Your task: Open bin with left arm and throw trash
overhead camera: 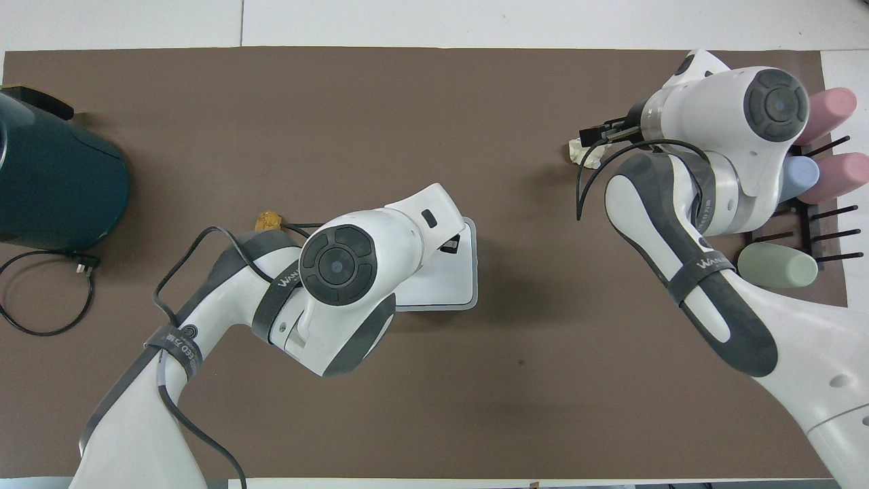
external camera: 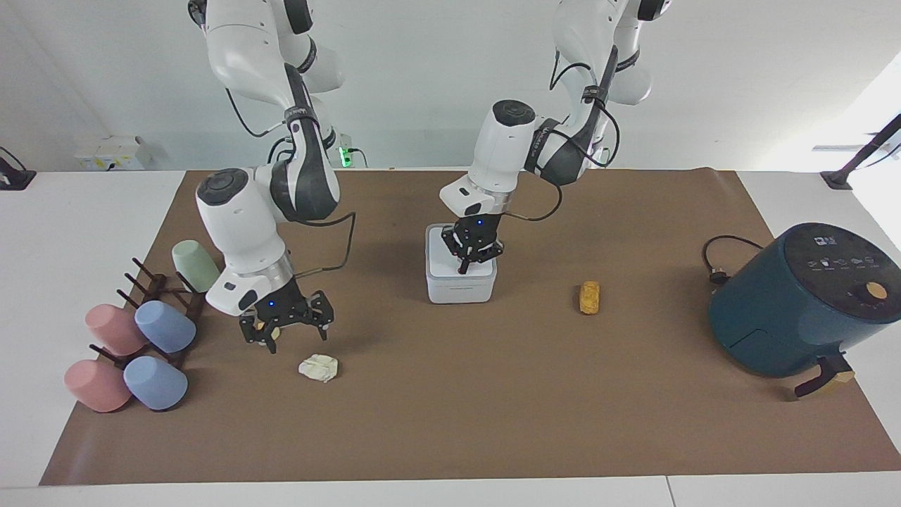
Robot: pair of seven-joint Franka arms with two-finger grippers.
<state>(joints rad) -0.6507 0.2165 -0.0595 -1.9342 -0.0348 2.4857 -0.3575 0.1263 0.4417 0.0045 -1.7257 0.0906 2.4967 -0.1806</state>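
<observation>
The white bin stands mid-table with its lid down. My left gripper is shut, and its tip points down onto the lid's edge where the button is. In the overhead view the left arm covers most of the bin. My right gripper is open, over the white paper wad. The orange-yellow lump lies beside it, nearer the robots. The golden-brown cylinder lies toward the left arm's end and also shows in the overhead view.
A dark teal air fryer with a cord stands at the left arm's end. A peg rack with pink, blue and green cups stands at the right arm's end. A brown mat covers the table.
</observation>
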